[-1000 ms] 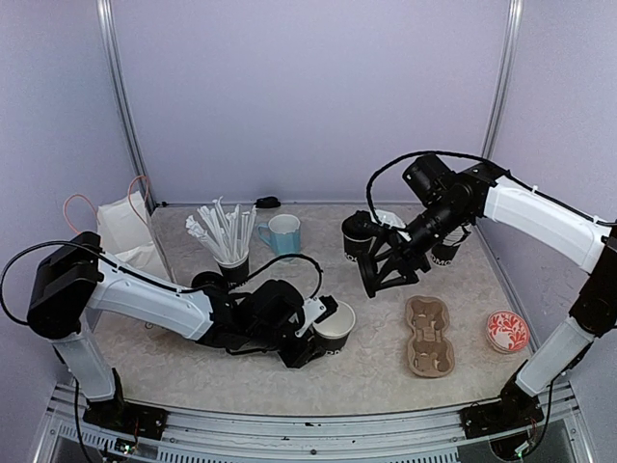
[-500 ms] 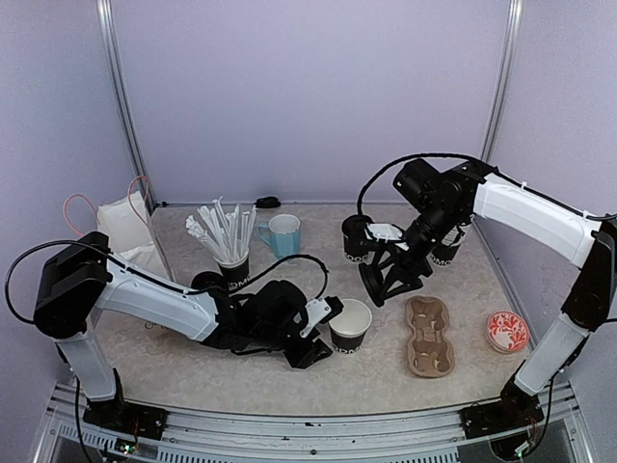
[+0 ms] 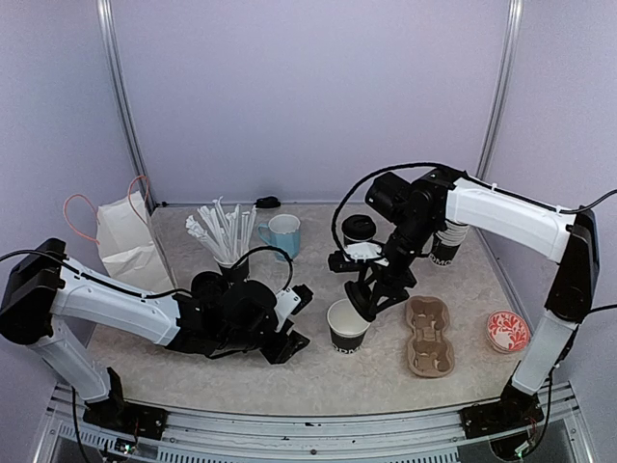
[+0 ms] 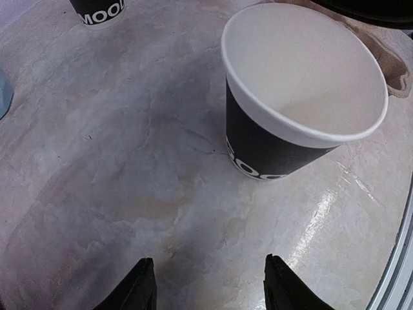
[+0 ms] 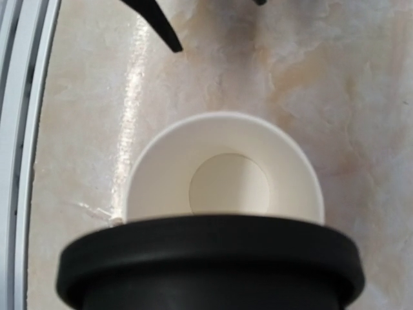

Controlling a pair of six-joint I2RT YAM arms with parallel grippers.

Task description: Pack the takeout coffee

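An open black paper cup [image 3: 345,325], white inside, stands on the table left of the cardboard carrier. It also shows in the left wrist view [image 4: 303,97] and the right wrist view [image 5: 224,177]. My left gripper [image 3: 297,318] is open and empty, a little to the cup's left; in the left wrist view it [image 4: 211,290] has bare table between its fingers. My right gripper [image 3: 368,297] is shut on a round black lid [image 5: 210,265] and holds it just above the open cup. A second black cup [image 3: 360,231] with its lid on stands further back.
A brown cardboard cup carrier [image 3: 429,335] lies right of the open cup. Another black cup [image 3: 446,249] stands behind the right arm. A light blue mug [image 3: 282,234], a black cup of white sticks [image 3: 229,246], a white bag [image 3: 125,241] and a red-patterned round thing [image 3: 507,331] stand around.
My left gripper pushed the open cup to the right, let go of it and drew back left. My right gripper carried the lid forward and left, over the cup.
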